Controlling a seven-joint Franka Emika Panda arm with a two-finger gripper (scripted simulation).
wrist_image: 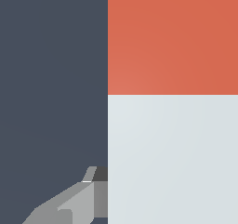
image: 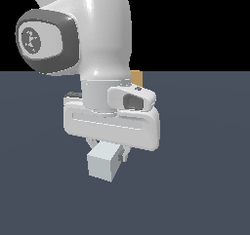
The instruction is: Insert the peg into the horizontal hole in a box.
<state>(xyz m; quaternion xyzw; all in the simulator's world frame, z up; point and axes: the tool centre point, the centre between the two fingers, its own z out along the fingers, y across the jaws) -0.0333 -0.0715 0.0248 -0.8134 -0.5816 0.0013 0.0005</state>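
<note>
The peg (image: pixel 104 162) hangs just above the floor, its pale grey-white end facing the exterior camera. My gripper (image: pixel 109 149) is shut on it, with one finger on either side of the pale half. The wrist view is taken up by the peg (wrist_image: pixel 172 102): the orange-red half sits beyond the pale half, and one grey finger (wrist_image: pixel 76 203) presses against the pale side. Only a small tan corner of the box (image: pixel 137 76) shows behind my wrist. The arm hides the hole.
A dark blue-grey floor (image: pixel 205 180) spreads all around the gripper. The white arm (image: pixel 97 29) fills the upper middle of the exterior view and blocks what lies behind it.
</note>
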